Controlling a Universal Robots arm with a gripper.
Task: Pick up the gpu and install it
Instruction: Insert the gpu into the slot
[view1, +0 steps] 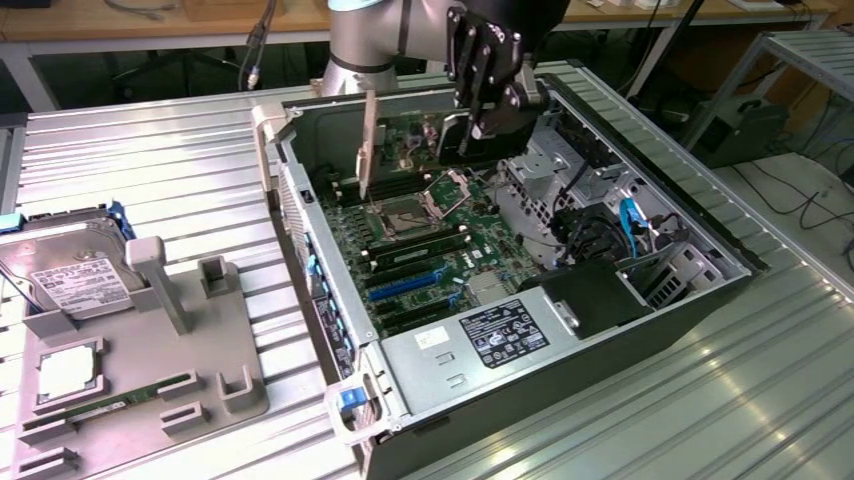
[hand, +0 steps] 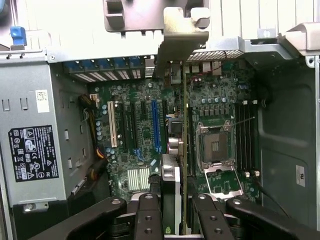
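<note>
I see my black metal fingers (hand: 148, 215) clamping the thin flat gpu (hand: 171, 192) edge-on above the grey steel case's (hand: 280, 125) green motherboard (hand: 140, 135).

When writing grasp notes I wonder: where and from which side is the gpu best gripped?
I'd pinch the gpu across its flat faces, at the end away from its bracket, coming from above: the thin card stands on edge over the case, as the pincer does.

We are losing the near end of the gpu (hand: 184, 150) between the fingers (hand: 147, 217) of the tool (hand: 177, 212). The arm (view1: 367, 35) is running off the exterior view's top edge, and we are finding the power supply label (view1: 497, 335) too small to read.
</note>
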